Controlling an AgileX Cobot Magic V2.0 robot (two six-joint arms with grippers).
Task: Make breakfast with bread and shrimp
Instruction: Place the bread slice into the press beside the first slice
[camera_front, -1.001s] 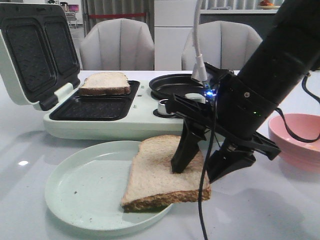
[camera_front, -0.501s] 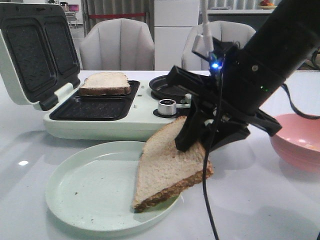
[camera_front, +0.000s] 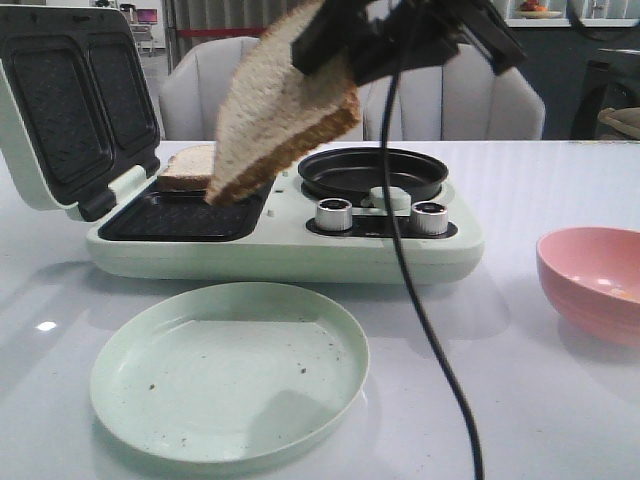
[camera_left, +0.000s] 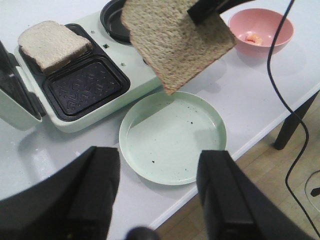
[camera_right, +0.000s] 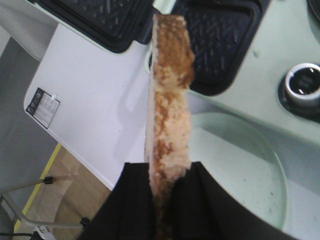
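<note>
Open sandwich maker (camera_front: 280, 235) at rear left of white surface (camera_front: 520, 400). Pale green plate (camera_front: 228, 370) in front of it. Pink bowl (camera_front: 592, 282) at right. Two grey chairs (camera_front: 235, 90) behind.

left gripper (camera_left: 160, 192) fingers spread wide, nothing between them, high above the table. below it a pale green plate (camera_left: 150, 162), bare except for a few crumbs. right gripper (camera_left: 210, 7) pinches one bread slice (camera_left: 175, 42) by its edge, slice hanging tilted in the air over the plate's far rim. second bread slice (camera_left: 52, 44) lies in the far well of the open green sandwich maker (camera_left: 140, 75); the near ridged well (camera_left: 82, 87) holds nothing. pink bowl (camera_left: 261, 30) with shrimp (camera_left: 252, 37) inside, well apart from the plate. black cable (camera_left: 285, 85) dangles past the table edge (camera_left: 250, 140).
</note>
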